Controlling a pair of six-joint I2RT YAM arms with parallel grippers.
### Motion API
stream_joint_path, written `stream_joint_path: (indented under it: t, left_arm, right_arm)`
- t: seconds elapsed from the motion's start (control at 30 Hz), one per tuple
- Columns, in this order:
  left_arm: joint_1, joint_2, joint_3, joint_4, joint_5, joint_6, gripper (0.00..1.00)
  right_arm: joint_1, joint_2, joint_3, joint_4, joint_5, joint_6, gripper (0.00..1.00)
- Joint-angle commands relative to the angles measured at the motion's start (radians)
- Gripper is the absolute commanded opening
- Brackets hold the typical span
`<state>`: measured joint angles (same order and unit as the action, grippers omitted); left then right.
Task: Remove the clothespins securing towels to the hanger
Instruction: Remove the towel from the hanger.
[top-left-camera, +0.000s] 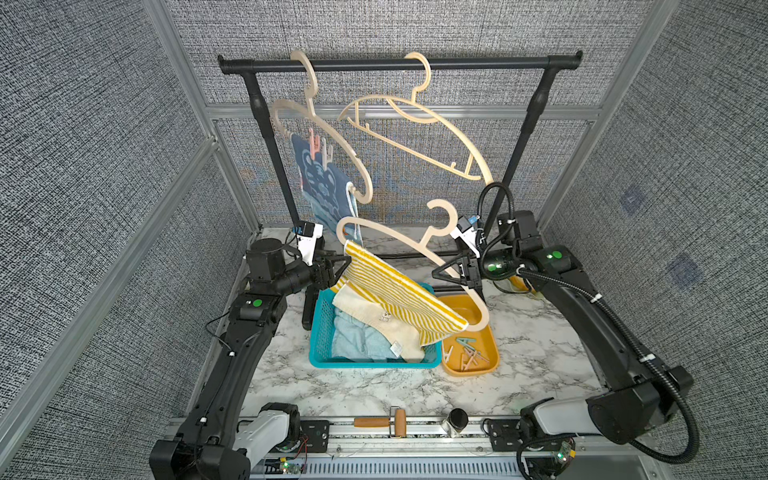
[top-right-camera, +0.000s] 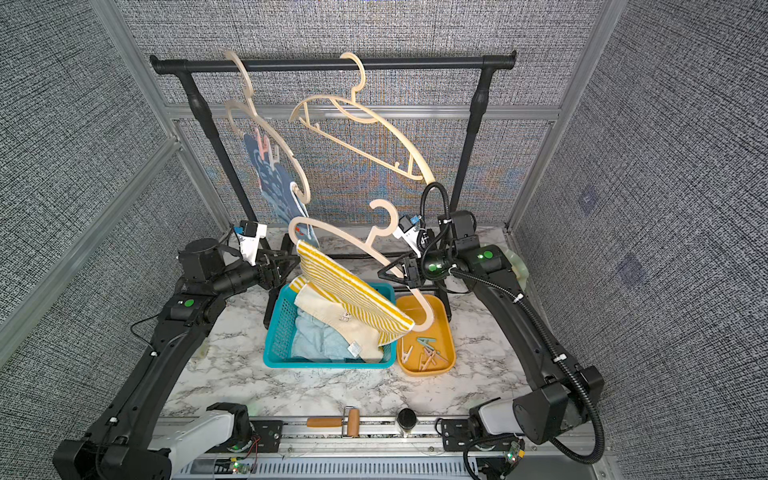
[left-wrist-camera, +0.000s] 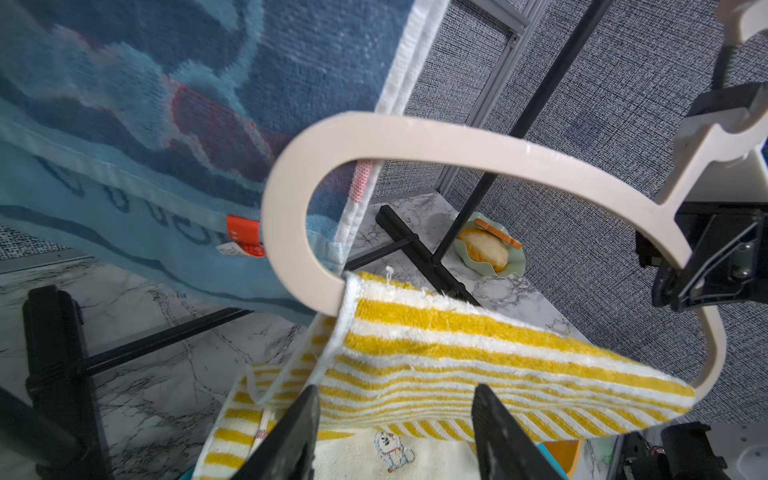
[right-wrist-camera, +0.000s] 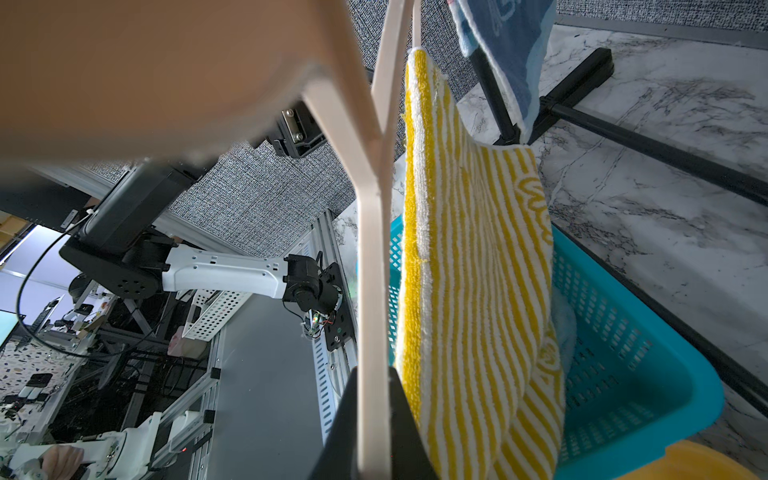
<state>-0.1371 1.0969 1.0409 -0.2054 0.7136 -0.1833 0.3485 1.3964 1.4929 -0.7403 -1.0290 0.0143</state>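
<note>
"Over the basket (top-left-camera: 374, 365), what is being gripped by the right gripper (top-left-camera: 440, 272)?"

"A hanger (left-wrist-camera: 457, 153) is being clamped at its shoulder, jaws shut tight on it. The striped towel (top-left-camera: 399, 291) is being carried on its bar — no peg is showing there."

"And the left gripper (top-left-camera: 340, 266)?"

"It is being held at the towel's near edge, fingers (left-wrist-camera: 291, 432) roughly half apart, nothing pinched; the fold is showing between them."

"How is this step being done well?"

"Likely by taking both layers deep between the fingers before closing, then drawing them off the bar into the basket while the hanger is being held level — a snag at the curled end is being risked otherwise."

"Where are the pegs?"

"Most pegs (top-left-camera: 469, 356) are lying in the tray (top-left-camera: 495, 353); a pink peg (top-left-camera: 312, 145) and a pale peg (top-left-camera: 327, 151) are pinning the blue towel (top-left-camera: 322, 183) up on the rail (top-left-camera: 399, 63)."
</note>
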Motion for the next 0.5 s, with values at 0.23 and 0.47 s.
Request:
stream_joint_path:
  t: [0.23, 0.47]
  left_arm:
    - [-0.002, 0.093, 0.053, 0.081, 0.04, 0.027, 0.58]
    - [-0.016, 0.149, 0.097, 0.067, 0.068, 0.046, 0.39]
  right_arm:
    - [0.016, 0.0, 0.007, 0.025, -0.036, 0.008, 0.0]
    - [0.021, 0.009, 0.015, 0.026, -0.026, 0.008, 0.0]
